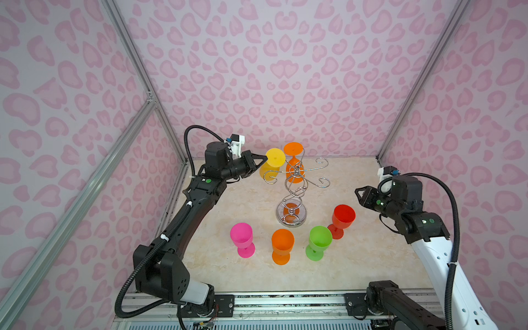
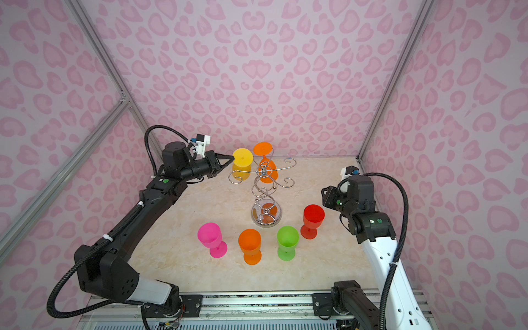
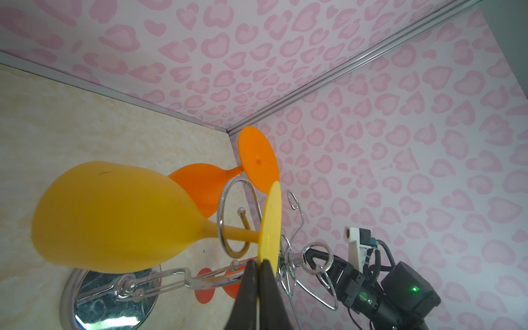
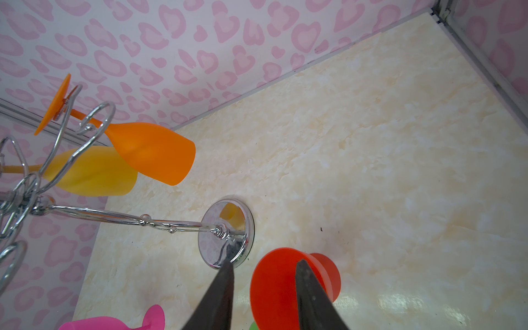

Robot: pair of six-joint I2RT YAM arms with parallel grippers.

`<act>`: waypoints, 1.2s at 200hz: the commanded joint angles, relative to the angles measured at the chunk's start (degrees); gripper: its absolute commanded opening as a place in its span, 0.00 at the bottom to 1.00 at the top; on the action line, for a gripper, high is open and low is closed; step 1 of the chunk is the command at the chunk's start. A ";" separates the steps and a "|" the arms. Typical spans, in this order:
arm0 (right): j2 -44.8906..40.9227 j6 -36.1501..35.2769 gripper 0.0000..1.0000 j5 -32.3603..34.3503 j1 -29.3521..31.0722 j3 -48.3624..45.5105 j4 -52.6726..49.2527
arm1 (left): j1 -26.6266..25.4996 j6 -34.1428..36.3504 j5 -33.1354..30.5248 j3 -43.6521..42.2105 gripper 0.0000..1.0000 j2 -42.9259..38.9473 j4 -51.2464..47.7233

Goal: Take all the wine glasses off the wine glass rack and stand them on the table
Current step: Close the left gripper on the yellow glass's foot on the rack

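Your left jaws are pinched closed on the foot rim of the yellow wine glass [image 3: 114,217], which hangs bowl-down on the wine glass rack [image 1: 281,217].
You have 6 glasses in sight. 2 hang on the rack: the yellow one and the hanging orange glass [image 1: 293,148]. 4 stand upright on the bench [image 1: 371,257] near the rack's base: pink glass [image 1: 241,235], standing orange glass [image 1: 282,241], green glass [image 1: 320,237] and red glass [image 1: 344,216]. In both top views the yellow foot hides part of its bowl. Your right jaws stand partly open, holding nothing, near the red glass. The right wrist view cuts off the pink glass and shows only a sliver of green.
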 commanded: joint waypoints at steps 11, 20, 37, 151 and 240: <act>-0.05 0.29 0.37 -0.38 -0.03 -0.56 1.50 | 0.48 -1.38 1.69 0.58 0.02 -0.34 2.16; -0.12 0.36 0.37 -0.36 -0.16 -0.60 1.60 | 0.48 -1.75 1.84 0.74 0.02 -0.50 2.37; -0.16 0.37 0.37 -0.45 -0.29 -0.73 1.60 | 0.70 -1.81 1.91 1.19 0.02 -0.75 2.29; -0.44 0.34 0.37 -1.39 -1.39 -1.43 1.77 | 2.65 -3.64 3.54 2.95 0.02 -1.04 1.23; -0.69 0.22 0.37 -1.88 -2.23 -1.83 2.03 | 3.46 -3.11 4.96 7.11 0.02 3.38 1.27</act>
